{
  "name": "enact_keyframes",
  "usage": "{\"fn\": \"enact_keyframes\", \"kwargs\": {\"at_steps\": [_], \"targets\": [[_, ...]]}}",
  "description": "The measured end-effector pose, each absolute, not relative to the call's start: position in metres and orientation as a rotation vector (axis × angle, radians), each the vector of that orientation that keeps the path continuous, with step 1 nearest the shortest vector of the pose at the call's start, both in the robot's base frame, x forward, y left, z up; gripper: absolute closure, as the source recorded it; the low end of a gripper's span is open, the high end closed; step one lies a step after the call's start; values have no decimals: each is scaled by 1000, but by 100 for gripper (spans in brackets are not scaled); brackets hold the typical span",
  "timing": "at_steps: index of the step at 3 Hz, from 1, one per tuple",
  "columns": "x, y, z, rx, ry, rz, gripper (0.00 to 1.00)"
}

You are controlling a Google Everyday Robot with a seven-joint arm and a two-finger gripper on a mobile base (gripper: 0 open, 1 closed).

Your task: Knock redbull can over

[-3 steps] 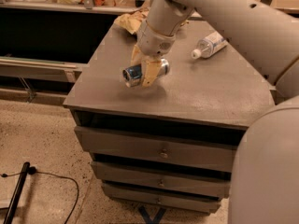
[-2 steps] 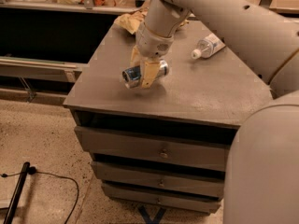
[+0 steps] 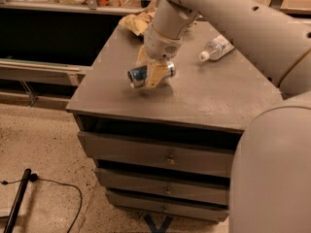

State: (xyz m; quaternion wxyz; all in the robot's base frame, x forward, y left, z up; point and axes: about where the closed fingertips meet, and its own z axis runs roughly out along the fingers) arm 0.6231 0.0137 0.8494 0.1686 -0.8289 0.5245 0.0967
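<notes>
The redbull can [image 3: 136, 75], silver and blue, lies on its side on the left half of the grey cabinet top [image 3: 209, 93], one shiny end pointing left and the other right. My gripper [image 3: 148, 77] comes down from above and is opening around the can's middle, with one tan finger in front of it and one behind. The arm stretches in from the upper right.
A clear plastic bottle with a white cap [image 3: 216, 48] lies at the back right of the top. A brown-and-yellow snack bag [image 3: 136, 21] sits at the back left. Drawers [image 3: 165, 154] fill the cabinet front. A black cable [image 3: 53, 184] lies on the floor at left.
</notes>
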Motion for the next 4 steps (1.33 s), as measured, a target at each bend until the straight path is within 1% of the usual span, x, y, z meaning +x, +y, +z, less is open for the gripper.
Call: {"fn": "enact_keyframes", "kwargs": {"at_steps": [1,2,3,4], "targets": [[624,9,850,-2374,1498,274,0],[627,7,853,-2379,1494,274,0],[630,2,863,-2328,1494,354,0],[630,-14,874,-2212,1485,526,0]]}}
